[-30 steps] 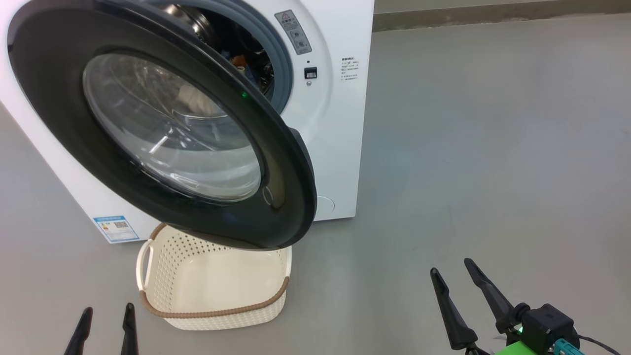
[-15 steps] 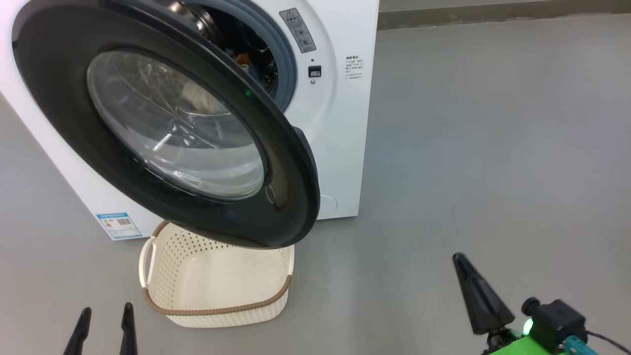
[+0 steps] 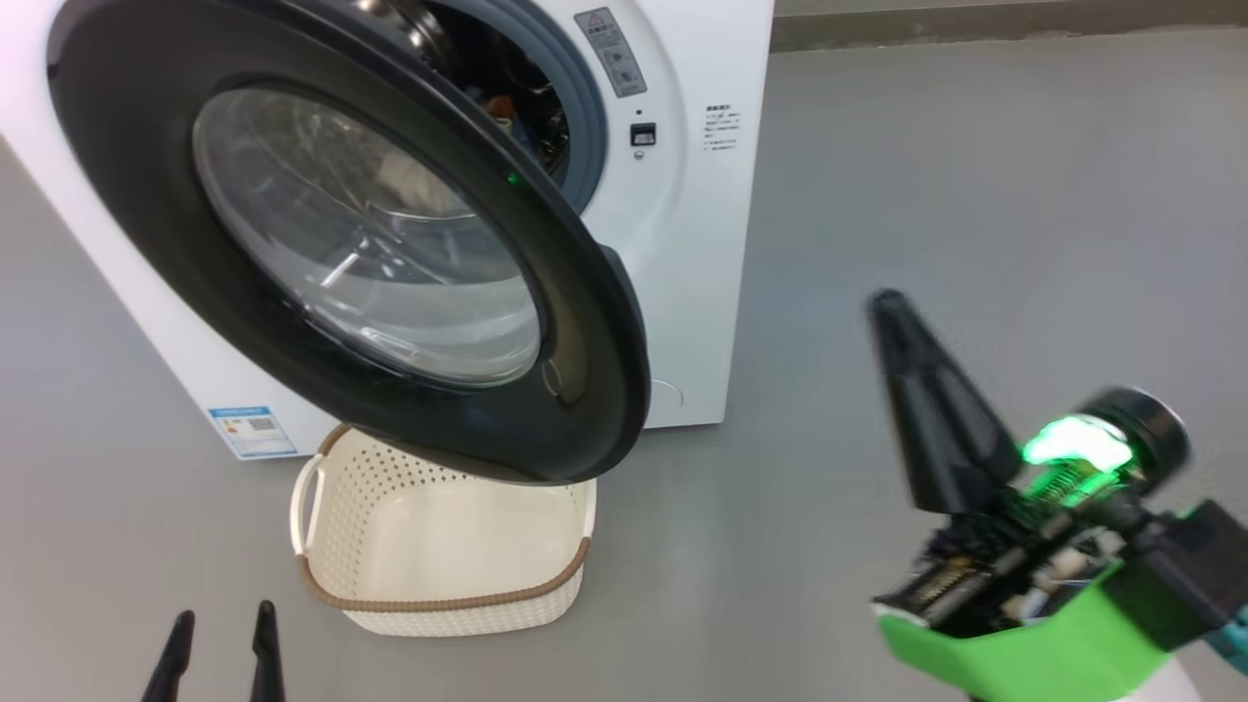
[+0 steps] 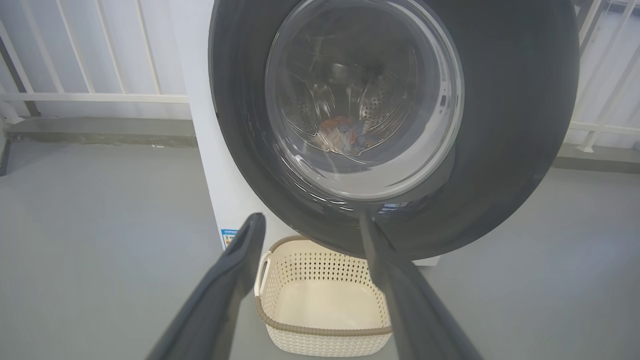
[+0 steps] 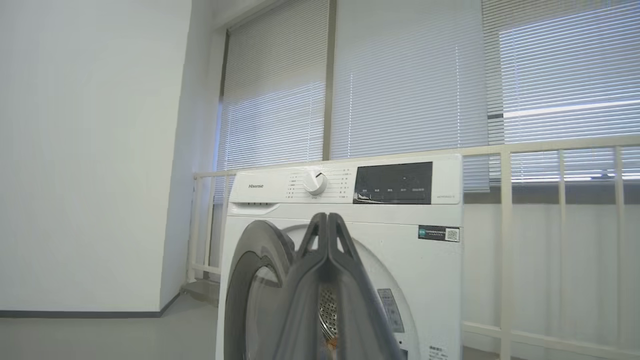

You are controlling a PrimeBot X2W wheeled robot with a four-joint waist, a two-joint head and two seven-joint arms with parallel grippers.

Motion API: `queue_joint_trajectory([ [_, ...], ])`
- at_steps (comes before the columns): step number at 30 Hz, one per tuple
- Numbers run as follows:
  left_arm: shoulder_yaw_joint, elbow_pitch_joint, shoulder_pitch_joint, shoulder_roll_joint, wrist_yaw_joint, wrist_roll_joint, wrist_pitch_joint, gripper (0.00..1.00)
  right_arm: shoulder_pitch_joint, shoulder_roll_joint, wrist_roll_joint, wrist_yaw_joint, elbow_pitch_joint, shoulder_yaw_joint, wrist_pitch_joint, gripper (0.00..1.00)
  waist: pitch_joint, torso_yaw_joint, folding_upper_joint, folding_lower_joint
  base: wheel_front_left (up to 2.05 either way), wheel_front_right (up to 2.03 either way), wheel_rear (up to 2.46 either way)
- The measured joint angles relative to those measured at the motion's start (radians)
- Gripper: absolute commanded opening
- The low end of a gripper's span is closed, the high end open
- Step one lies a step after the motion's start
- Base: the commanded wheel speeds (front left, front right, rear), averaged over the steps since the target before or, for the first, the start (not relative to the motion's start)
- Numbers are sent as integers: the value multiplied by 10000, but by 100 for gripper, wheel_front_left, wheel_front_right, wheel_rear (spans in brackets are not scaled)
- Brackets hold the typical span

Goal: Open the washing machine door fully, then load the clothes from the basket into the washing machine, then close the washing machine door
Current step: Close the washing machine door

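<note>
The white washing machine (image 3: 682,244) (image 5: 440,280) stands with its black-rimmed door (image 3: 370,244) (image 4: 500,125) (image 5: 250,270) swung partly open over the cream basket (image 3: 444,595) (image 4: 325,335), whose inside is bare. Clothes (image 3: 502,105) (image 4: 345,135) in blue and orange lie inside the steel drum. My right gripper (image 3: 892,312) (image 5: 327,220) hangs shut and holds nothing, raised to the right of the door. My left gripper (image 3: 222,634) (image 4: 310,230) is open low at the left, in front of the basket.
Grey floor (image 3: 975,195) stretches to the right of the machine. A white railing (image 5: 550,150) and blinds (image 5: 410,75) stand behind it, with a white wall (image 5: 90,150) to its left.
My right gripper has shut and risen from the lower right toward the door's height. The camera has shifted slightly, sliding the scene to the right.
</note>
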Motion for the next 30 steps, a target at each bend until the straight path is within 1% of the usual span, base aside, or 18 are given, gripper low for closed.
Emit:
queue_joint_trajectory([
  [3,-2,54,-11,-90,-2,59,0,100,-709,-209,88,-2,12,947,0,0,3,151,0,1,0,0,0],
  [5,4,90,-13,-111,-38,63,0,100,-1088,-244,278,0,301,1593,0,0,14,277,0,0,0,0,0],
  [7,-15,113,-23,-150,-100,63,0,100,-1336,-303,441,0,911,2155,2,0,50,428,0,1,0,0,0],
  [10,-65,136,-115,-309,-105,63,0,100,-1606,-368,715,-2,1927,2711,4,0,162,690,0,0,0,0,0],
  [12,-96,161,-307,-422,-194,65,0,100,-1863,-422,926,0,2575,3033,4,0,270,892,0,0,0,0,0],
  [17,-155,291,-876,-483,-372,65,0,100,-2343,-460,1267,0,4111,4025,6,0,681,1414,0,0,0,0,0],
  [20,-245,359,-1107,-594,-477,63,0,100,-2447,-485,1490,0,4884,4253,6,0,1010,1692,0,0,0,0,0],
  [25,-401,500,-1476,-717,-545,61,0,100,-2786,-522,1601,0,5797,4188,6,0,1631,2042,0,0,0,0,0],
  [30,-443,575,-1961,-736,-619,56,0,100,-3064,-602,1599,0,6297,3622,4,0,2247,2254,0,0,0,0,0],
])
